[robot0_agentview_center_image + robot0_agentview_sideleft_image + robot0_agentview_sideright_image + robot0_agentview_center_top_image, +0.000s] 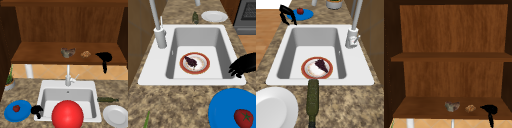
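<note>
- Side views are showing me one white sink (42, 100), and a red-rimmed plate (194, 63) is lying flat on its floor with a dark scrap of food on it, probably sitting there for rinsing.
- I am counting three plates: that one, a blue plate (20, 113) on the counter left of the sink carrying one tomato (16, 108), and a white plate (116, 115) on the right.
- A red ball (67, 115) is hanging in front of my front camera.
- One dark green bottle (313, 97) is lying on its side near the white plate.
- My left hand (37, 110) is hovering, fingers curled downward and holding nothing, between the blue plate and the sink rim.
- My right hand (105, 58) is hanging at the lower shelf (421, 110), fingers pressed together, just beside a small brown lump (85, 54) and a grey bowl-like thing (68, 52).
</note>
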`<state>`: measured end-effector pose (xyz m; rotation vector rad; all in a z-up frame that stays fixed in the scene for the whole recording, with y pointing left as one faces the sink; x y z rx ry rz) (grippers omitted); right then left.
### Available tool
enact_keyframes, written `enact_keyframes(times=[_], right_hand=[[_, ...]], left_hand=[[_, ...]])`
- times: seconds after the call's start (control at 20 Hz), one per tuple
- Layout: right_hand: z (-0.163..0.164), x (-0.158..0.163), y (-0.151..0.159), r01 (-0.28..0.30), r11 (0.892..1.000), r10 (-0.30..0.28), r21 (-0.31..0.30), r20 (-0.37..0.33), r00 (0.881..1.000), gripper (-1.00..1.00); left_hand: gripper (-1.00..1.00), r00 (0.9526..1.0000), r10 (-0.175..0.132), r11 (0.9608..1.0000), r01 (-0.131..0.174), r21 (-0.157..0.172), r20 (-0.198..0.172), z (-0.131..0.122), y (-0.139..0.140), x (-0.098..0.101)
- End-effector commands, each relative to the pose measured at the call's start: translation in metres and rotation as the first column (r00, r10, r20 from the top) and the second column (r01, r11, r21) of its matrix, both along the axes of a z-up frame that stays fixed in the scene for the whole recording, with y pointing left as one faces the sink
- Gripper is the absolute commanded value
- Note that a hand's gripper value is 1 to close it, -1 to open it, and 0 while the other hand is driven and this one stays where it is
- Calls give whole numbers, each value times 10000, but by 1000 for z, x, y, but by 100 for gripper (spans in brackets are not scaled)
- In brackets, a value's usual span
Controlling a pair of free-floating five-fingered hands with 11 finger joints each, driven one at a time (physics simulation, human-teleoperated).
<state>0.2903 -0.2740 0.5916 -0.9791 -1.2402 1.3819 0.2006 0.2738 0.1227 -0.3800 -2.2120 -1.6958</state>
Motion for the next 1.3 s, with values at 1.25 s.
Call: enact_keyframes(times=[1.25], right_hand=[[-154, -149, -32, 409, 9989, -415, 215, 271, 9988, -100]], left_hand=[[0, 10000, 0, 10000, 0, 0, 0, 0, 0, 0]])
